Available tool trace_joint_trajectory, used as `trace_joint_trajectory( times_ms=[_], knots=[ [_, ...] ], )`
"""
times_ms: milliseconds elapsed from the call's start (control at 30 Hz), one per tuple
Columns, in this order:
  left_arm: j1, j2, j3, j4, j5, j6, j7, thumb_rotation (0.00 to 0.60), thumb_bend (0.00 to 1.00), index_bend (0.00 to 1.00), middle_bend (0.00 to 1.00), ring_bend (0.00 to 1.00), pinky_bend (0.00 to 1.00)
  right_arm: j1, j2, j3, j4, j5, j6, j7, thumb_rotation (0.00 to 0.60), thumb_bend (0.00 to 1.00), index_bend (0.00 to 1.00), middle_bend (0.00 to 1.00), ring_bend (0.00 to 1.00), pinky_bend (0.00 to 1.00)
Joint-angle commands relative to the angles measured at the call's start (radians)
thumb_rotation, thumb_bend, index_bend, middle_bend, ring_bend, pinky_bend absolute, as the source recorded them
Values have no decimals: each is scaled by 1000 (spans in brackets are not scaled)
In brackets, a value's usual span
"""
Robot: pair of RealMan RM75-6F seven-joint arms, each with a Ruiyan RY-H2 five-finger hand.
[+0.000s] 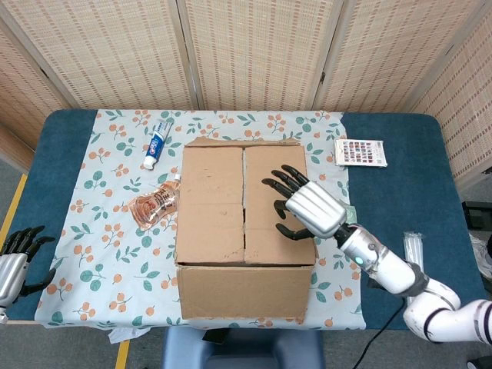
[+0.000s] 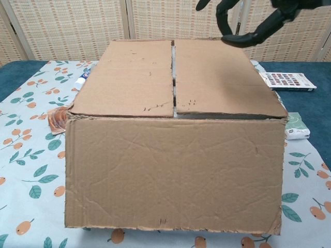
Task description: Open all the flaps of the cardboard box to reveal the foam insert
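The cardboard box (image 1: 215, 200) stands mid-table on the floral cloth. Its two top flaps lie flat and meet at a centre seam (image 2: 174, 77). The front flap (image 1: 242, 290) hangs down over the box's front face (image 2: 173, 173). No foam shows. My right hand (image 1: 307, 207) hovers over the right top flap with fingers spread and holds nothing; in the chest view it shows at the top right (image 2: 253, 20). My left hand (image 1: 17, 257) is at the far left edge of the table, empty, with fingers apart.
A toothpaste tube (image 1: 156, 143) and a crumpled plastic wrapper (image 1: 152, 206) lie left of the box. A card of coloured squares (image 1: 360, 152) and a small green box (image 2: 296, 126) lie to its right. White sticks (image 1: 413, 257) rest near the right edge.
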State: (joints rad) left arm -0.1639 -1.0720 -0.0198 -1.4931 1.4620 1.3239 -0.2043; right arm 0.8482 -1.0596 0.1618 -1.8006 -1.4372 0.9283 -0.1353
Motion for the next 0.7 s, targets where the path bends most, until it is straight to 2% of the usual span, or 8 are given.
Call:
trace_joint_trajectory(
  times_ms=[33,133,200,267,467,700],
  knots=[
    [0,2,7,21,31,14,-46,600,414,275,135,60,0,61,-73,31,71,57,-69,-64,326,488,578,131,39,0],
    [3,3,9,34,44,27,-78,600,414,281,141,62,0,90,-117,43,112,79,-93,-88,243,414,579,131,39,0],
    [4,4,9,39,50,33,-90,600,413,282,142,62,0,103,-142,50,132,93,-101,-96,224,361,586,131,55,0],
    [4,5,11,42,53,34,-98,600,414,282,142,62,0,114,-160,53,147,96,-105,-105,221,323,617,132,71,0],
    [3,8,11,45,56,37,-115,600,414,282,142,62,0,142,-209,59,197,87,-106,-130,219,310,748,152,57,0],
    [0,10,12,53,56,32,-132,600,413,280,142,62,0,172,-246,62,249,100,-114,-194,213,307,785,156,50,0]
  ],
)
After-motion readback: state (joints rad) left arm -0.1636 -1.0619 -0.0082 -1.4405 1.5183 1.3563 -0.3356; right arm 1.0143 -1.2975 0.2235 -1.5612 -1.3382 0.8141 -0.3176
